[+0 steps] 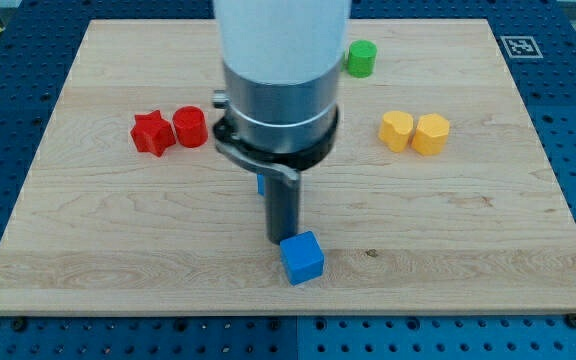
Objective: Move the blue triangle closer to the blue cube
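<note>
Red leads off at the view's left: a red star (152, 133) touching a red cylinder (190, 127). Centre board, the arm hangs over its rod, and my tip (281, 241) sits right at the blue cube (302, 258), seemingly touching its upper-left corner. A blue sliver (260, 184) peeks beside the rod, likely the blue triangle, mostly hidden. No jaws here, just a bare rod. The gap looks about a cube wide still; any further nudge should come from above the triangle. Right: green cylinder (360, 58), yellow heart (397, 131), yellow hexagon (431, 134).
</note>
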